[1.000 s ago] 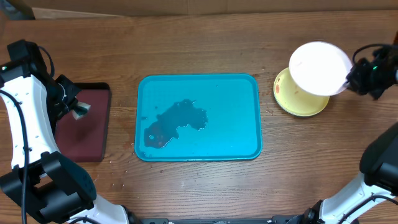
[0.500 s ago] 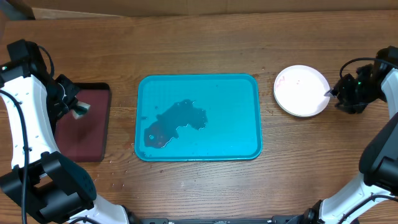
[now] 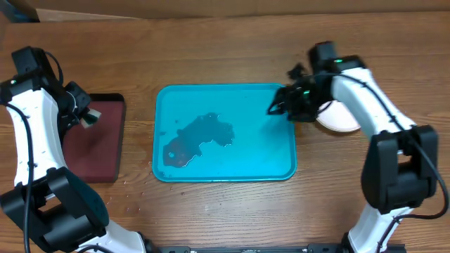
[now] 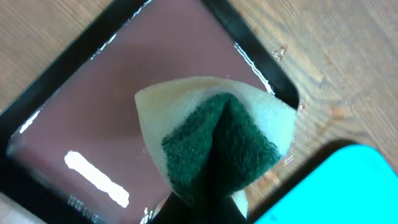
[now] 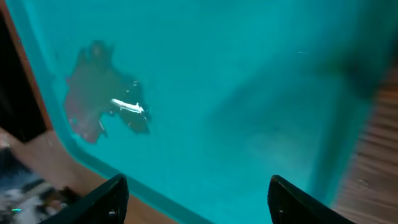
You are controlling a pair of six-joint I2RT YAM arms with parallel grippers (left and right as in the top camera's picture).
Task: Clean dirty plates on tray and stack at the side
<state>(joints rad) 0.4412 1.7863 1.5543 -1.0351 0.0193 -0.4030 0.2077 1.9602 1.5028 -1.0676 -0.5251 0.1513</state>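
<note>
The teal tray (image 3: 261, 151) lies mid-table with no plate on it, only a dark wet patch (image 3: 197, 137). That patch (image 5: 102, 90) also shows in the right wrist view. A white plate (image 3: 343, 121) rests on a yellow-green one right of the tray, partly hidden by the right arm. My right gripper (image 3: 280, 107) hovers over the tray's right edge, and it (image 5: 202, 199) is open with nothing between its fingers. My left gripper (image 3: 86, 121) is shut on a folded sponge (image 4: 214, 137), pale yellow with a green scrub face, above the maroon tray (image 4: 112, 106).
The smaller dark maroon tray (image 3: 98, 144) with a black rim sits left of the teal tray. A cardboard edge (image 3: 126, 10) runs along the back of the table. Bare wood surrounds both trays.
The right gripper set the white plate down on the yellow-green one at the right, opened, and swung left over the teal tray's edge. The left arm stayed put.
</note>
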